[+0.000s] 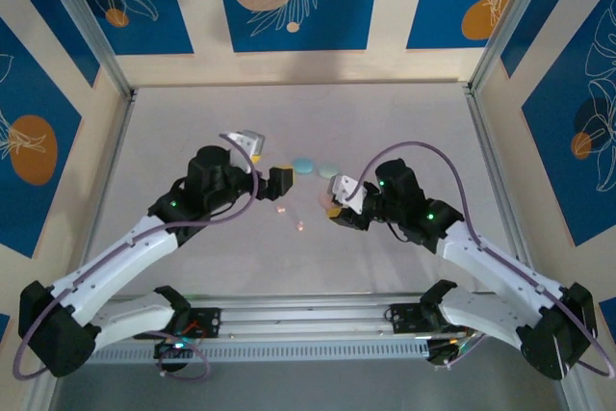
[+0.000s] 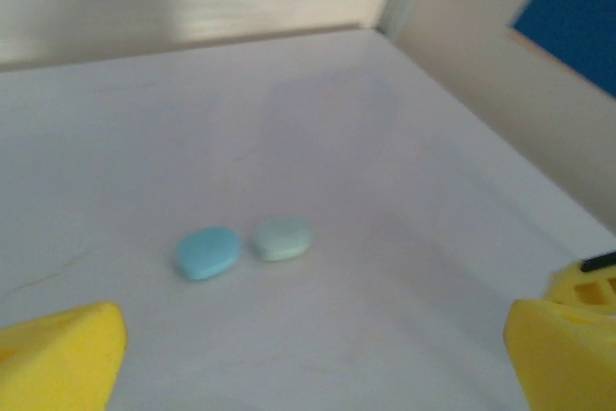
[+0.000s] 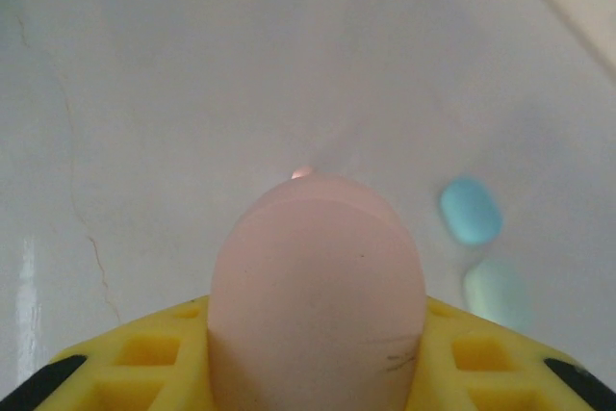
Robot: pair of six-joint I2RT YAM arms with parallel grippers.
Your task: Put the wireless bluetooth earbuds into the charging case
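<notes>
The right gripper (image 3: 318, 353) pinched the pink charging case (image 3: 318, 276), likely steadying it for loading; a pink earbud (image 3: 301, 172) lay just beyond. The left gripper (image 2: 313, 344) hung spread wide, empty.

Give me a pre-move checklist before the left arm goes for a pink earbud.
1. Right gripper clamped on pink case: ok.
2. Left gripper open and empty: ok.
3. Pink earbuds lying free on the table: ok.
4. Whether pink case is open to take a bud: cannot tell.
5. Blue case and mint case apart from the earbuds: ok.
</notes>
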